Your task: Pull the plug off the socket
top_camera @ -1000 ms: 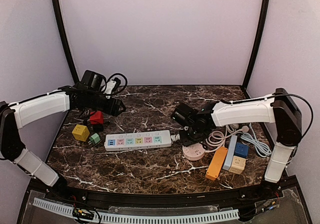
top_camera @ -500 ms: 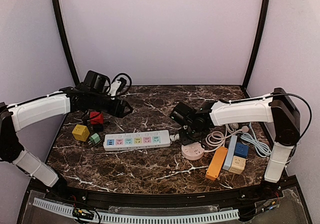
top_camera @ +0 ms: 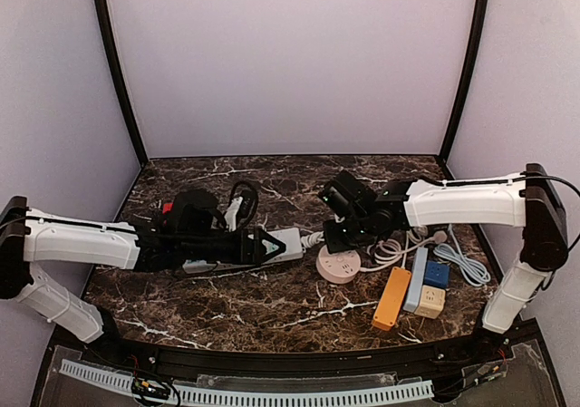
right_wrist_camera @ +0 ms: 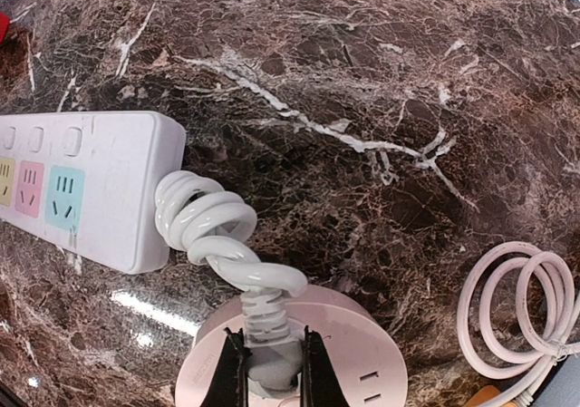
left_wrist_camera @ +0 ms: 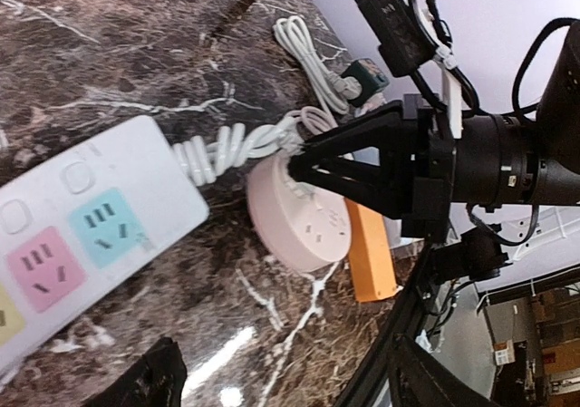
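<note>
- Plug (right_wrist_camera: 269, 363): white, seated in the top face of the round pink socket (right_wrist_camera: 367, 348). It lies squarely between the two fingers of the right gripper (right_wrist_camera: 271, 367), and both pads press its sides.
- Right gripper: jaws narrow, clamped on the plug. In the top view it covers the 12 o'clock side of the socket, with its arm reaching in from 3 o'clock.
- Cord (right_wrist_camera: 210, 224): thick, white and coiled. It leaves the plug toward 11 o'clock in the right wrist view and enters the end of the power strip (right_wrist_camera: 95, 185).
- Power strip: white, with coloured outlets, flat on the marble table (top_camera: 272, 309). It lies at 9 o'clock of the socket in the top view, close beside it but not touching.
- Left gripper (top_camera: 270, 244): jaws wide, nothing between them. It sits over the socket-side end of the power strip, at 9 o'clock of the plug and apart from it. Whether it touches the strip cannot be told.
- Orange strip (top_camera: 392, 296): at 4 o'clock of the socket in the top view, just beside it.
- White cable loops (right_wrist_camera: 518, 309): at 3 o'clock of the plug in the right wrist view, lying loose on the table.
</note>
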